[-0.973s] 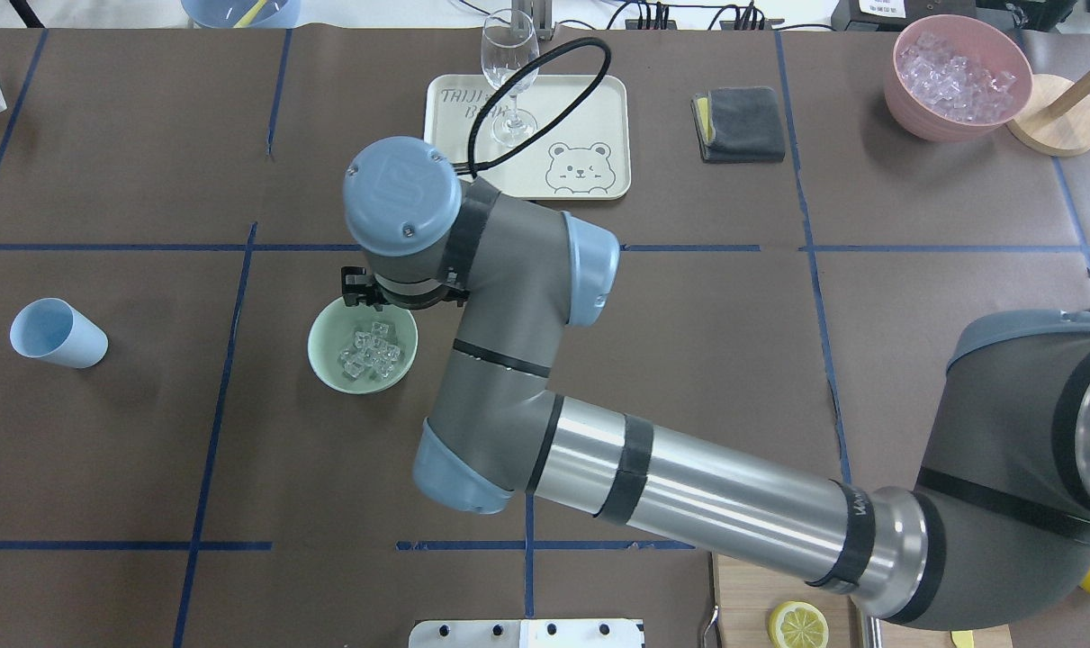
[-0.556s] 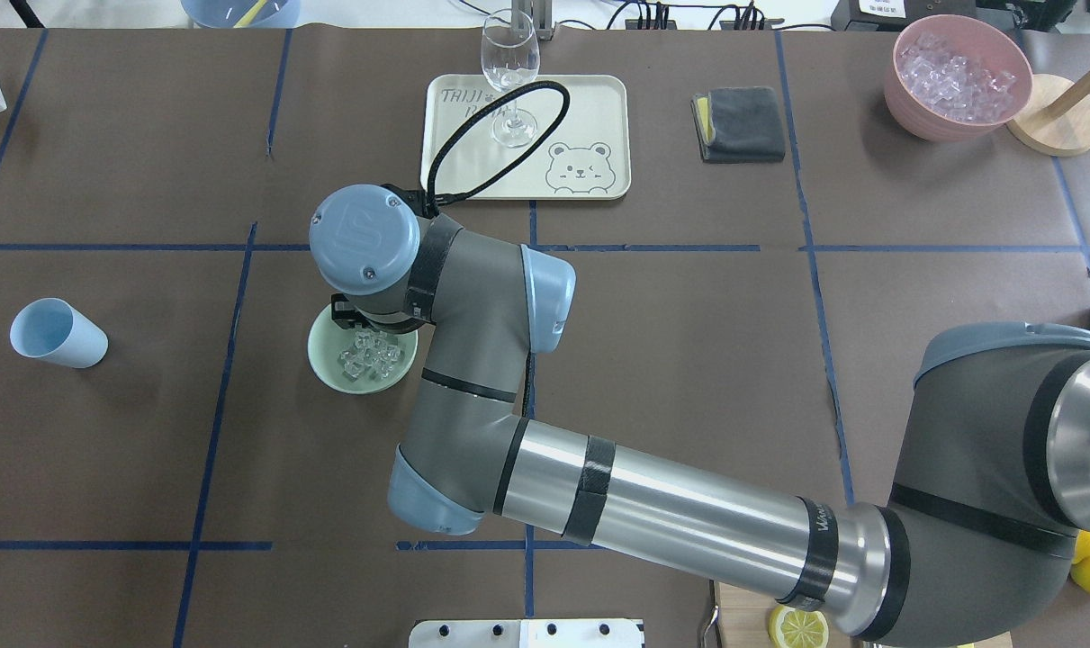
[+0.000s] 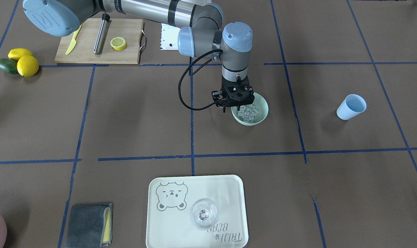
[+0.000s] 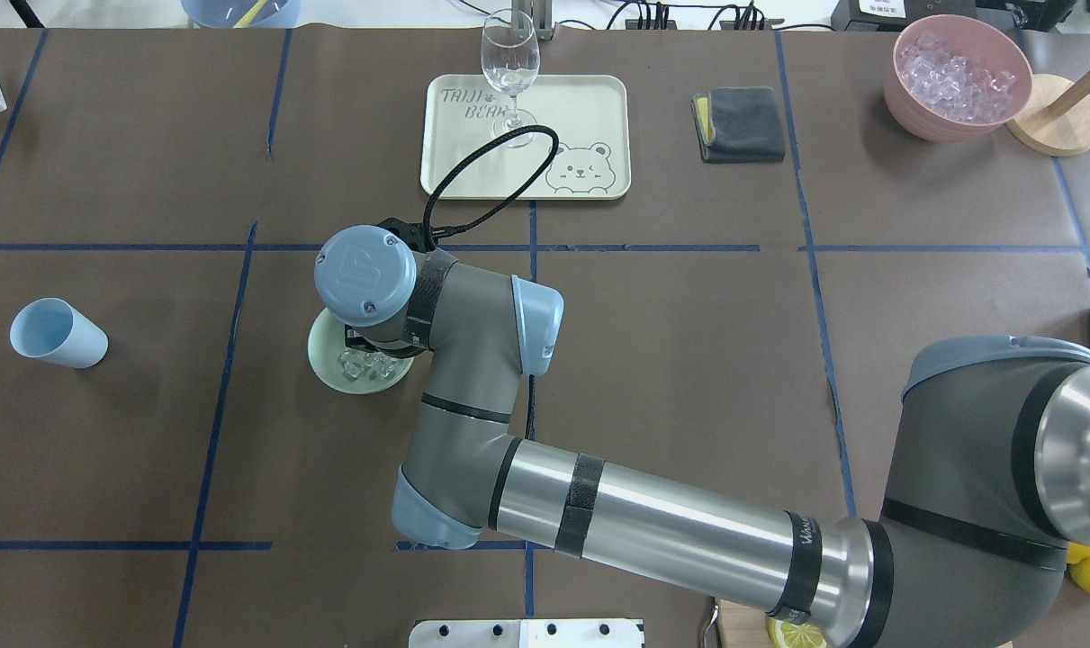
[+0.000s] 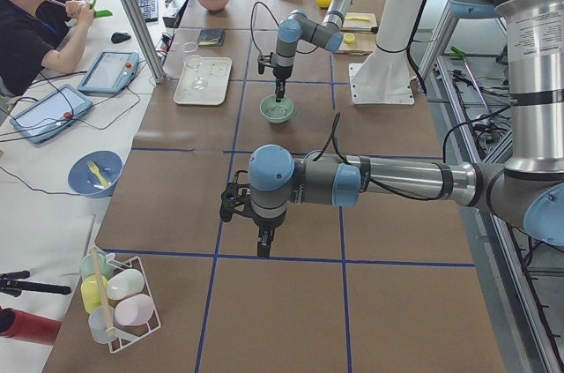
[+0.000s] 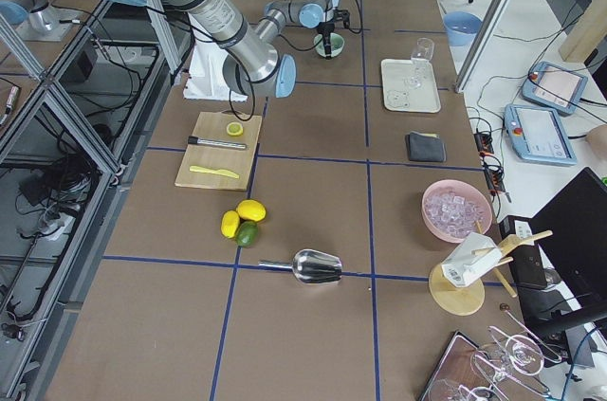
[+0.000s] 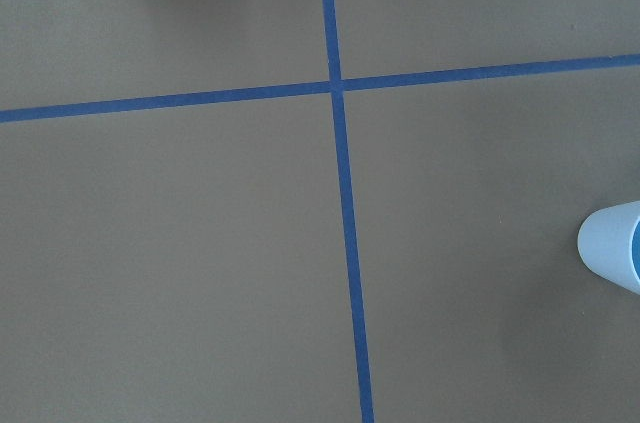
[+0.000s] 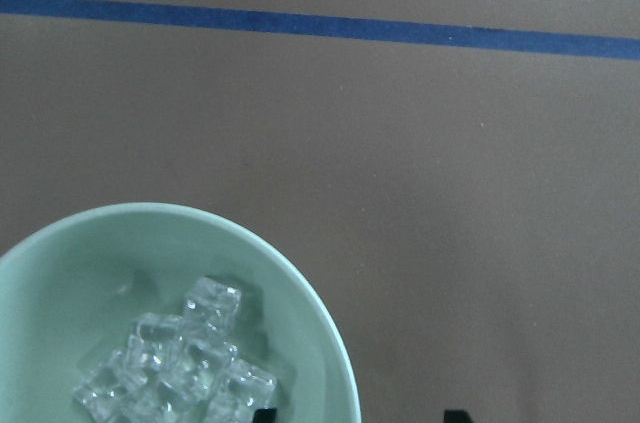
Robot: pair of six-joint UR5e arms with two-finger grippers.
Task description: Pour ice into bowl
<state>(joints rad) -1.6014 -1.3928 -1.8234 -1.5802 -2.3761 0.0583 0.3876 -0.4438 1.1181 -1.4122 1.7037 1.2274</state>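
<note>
— Where's the ice (image 3: 248,112) sitting right now?
— It's lying heaped in the bowl (image 3: 261,116), which is resting mid-bench, a little toward the left end. The right gripper (image 3: 233,106) is hanging at its rim with fingers (image 8: 455,415) spread, gripping nothing.
— And the left gripper (image 5: 263,249)?
— It's pointing down near the left end. I can't tell whether it's clenched or released.
</note>
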